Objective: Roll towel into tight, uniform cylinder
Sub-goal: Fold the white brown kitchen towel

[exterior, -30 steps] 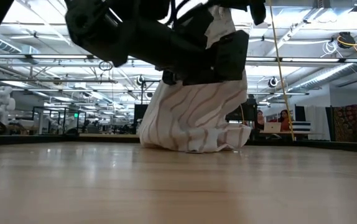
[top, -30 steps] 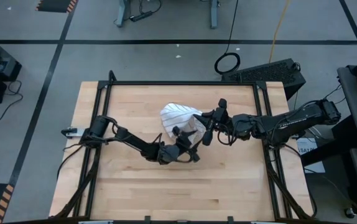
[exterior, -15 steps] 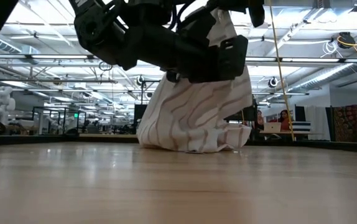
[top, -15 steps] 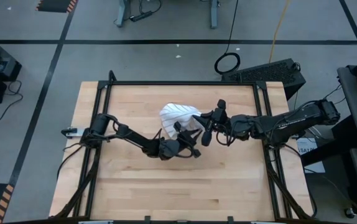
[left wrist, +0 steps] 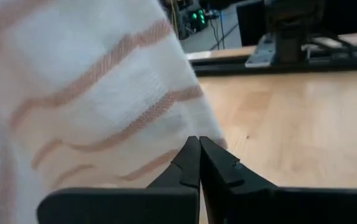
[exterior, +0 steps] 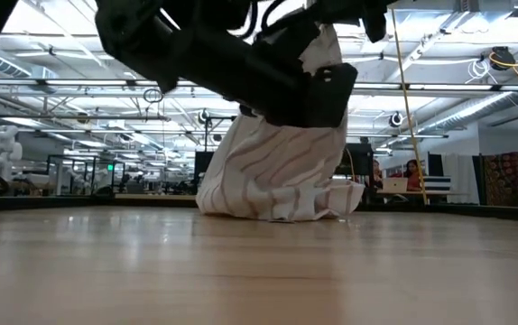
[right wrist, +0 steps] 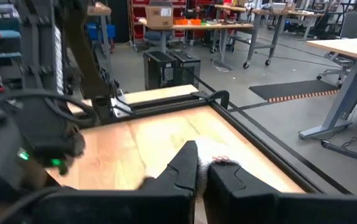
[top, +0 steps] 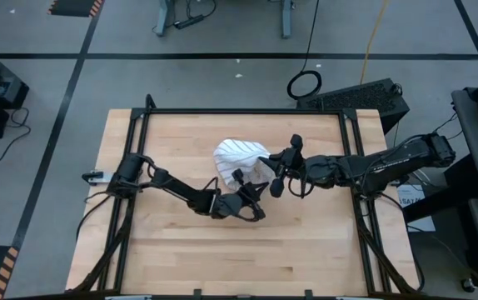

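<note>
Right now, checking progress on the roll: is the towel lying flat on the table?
No: in the low view the towel stands bunched in a tall heap, its top lifted off the table.

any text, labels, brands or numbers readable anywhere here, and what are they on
None can be read.
Towel: only thin stripes, no label showing.
White sheet beside the table's right edge: print too small to read.
Cardboard box on the far bench: markings too blurred to read.
</note>
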Action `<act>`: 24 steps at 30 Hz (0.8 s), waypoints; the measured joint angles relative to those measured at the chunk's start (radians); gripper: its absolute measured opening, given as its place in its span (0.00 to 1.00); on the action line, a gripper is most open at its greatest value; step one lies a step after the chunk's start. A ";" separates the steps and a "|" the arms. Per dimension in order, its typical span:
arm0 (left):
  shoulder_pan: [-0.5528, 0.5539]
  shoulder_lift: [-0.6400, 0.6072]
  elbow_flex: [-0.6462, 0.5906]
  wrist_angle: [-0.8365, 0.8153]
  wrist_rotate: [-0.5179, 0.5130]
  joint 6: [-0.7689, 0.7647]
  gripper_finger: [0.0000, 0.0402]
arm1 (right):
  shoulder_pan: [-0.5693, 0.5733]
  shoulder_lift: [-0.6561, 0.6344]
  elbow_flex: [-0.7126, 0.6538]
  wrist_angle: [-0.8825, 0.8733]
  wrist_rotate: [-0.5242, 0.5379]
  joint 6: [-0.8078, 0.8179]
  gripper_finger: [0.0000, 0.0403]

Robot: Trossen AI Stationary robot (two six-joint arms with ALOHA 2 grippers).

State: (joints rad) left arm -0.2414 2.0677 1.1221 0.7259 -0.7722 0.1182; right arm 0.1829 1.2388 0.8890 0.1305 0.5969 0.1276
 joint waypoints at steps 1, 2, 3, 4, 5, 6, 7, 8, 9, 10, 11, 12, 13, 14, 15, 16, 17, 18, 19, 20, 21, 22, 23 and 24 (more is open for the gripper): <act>-0.004 -0.009 0.000 -0.016 -0.005 0.000 0.00 | 0.000 0.000 0.000 -0.002 0.000 0.003 0.01; -0.007 -0.019 0.000 -0.033 -0.012 -0.001 0.00 | 0.000 0.000 0.000 -0.007 0.000 0.013 0.01; -0.011 -0.030 0.000 -0.062 -0.025 -0.003 0.00 | 0.000 0.000 0.000 -0.013 0.000 0.022 0.01; -0.013 -0.041 0.000 -0.097 -0.035 -0.005 0.00 | 0.000 0.000 0.000 -0.017 0.000 0.030 0.01; -0.016 -0.047 0.000 -0.119 -0.042 -0.007 0.00 | 0.000 0.000 0.000 -0.018 0.000 0.037 0.01; -0.016 -0.049 0.000 -0.124 -0.044 -0.007 0.00 | 0.000 0.000 0.000 -0.018 0.000 0.043 0.01; -0.016 -0.054 0.000 -0.134 -0.048 -0.006 0.00 | 0.003 0.000 0.000 -0.018 0.000 0.048 0.01; -0.018 -0.063 0.000 -0.155 -0.050 -0.003 0.00 | 0.005 0.000 0.000 -0.018 0.000 0.051 0.01; -0.020 -0.069 -0.001 -0.164 -0.048 -0.003 0.00 | 0.006 0.000 0.000 -0.018 0.000 0.054 0.01; -0.021 -0.073 -0.001 -0.163 -0.045 -0.005 0.00 | 0.009 0.000 0.000 -0.018 0.000 0.058 0.01; -0.021 -0.078 0.000 -0.168 -0.041 -0.005 0.00 | 0.010 0.000 0.000 -0.020 -0.001 0.061 0.01; -0.024 -0.087 0.000 -0.191 -0.040 -0.005 0.00 | 0.011 0.000 0.000 -0.023 -0.003 0.066 0.01; -0.027 -0.096 -0.001 -0.219 -0.039 -0.005 0.00 | 0.012 0.000 0.000 -0.027 -0.015 0.072 0.01; -0.029 -0.103 -0.001 -0.232 -0.036 -0.005 0.00 | 0.012 -0.001 0.000 -0.034 -0.030 0.075 0.01; -0.032 -0.115 -0.001 -0.244 -0.031 -0.006 0.00 | 0.012 -0.001 0.000 -0.043 -0.045 0.075 0.01; -0.036 -0.128 -0.001 -0.267 -0.030 -0.006 0.00 | 0.012 -0.001 0.000 -0.050 -0.055 0.075 0.01; -0.040 -0.141 -0.001 -0.281 -0.030 -0.006 0.00 | 0.014 -0.001 0.000 -0.055 -0.054 0.075 0.01; -0.043 -0.155 0.000 -0.294 -0.026 -0.006 0.00 | 0.016 -0.001 0.000 -0.057 -0.052 0.075 0.01; -0.046 -0.166 -0.001 -0.311 -0.012 -0.006 0.00 | 0.016 -0.001 0.000 -0.059 -0.052 0.075 0.01; -0.050 -0.179 0.000 -0.328 0.000 -0.006 0.00 | 0.016 -0.001 0.000 -0.059 -0.052 0.075 0.01; -0.053 -0.194 0.000 -0.350 0.012 -0.006 0.00 | 0.016 -0.001 0.000 -0.062 -0.052 0.075 0.01; -0.055 -0.201 0.000 -0.357 0.022 -0.008 0.00 | 0.016 -0.001 0.000 -0.065 -0.051 0.074 0.01; -0.056 -0.208 0.000 -0.362 0.034 -0.008 0.00 | 0.016 -0.001 0.000 -0.066 -0.050 0.074 0.01; -0.057 -0.212 0.000 -0.372 0.037 -0.010 0.00 | 0.016 -0.001 0.000 -0.067 -0.049 0.073 0.01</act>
State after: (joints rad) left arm -0.2981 1.8556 1.1221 0.3544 -0.7350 0.1077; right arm 0.1986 1.2381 0.8890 0.0639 0.5478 0.2005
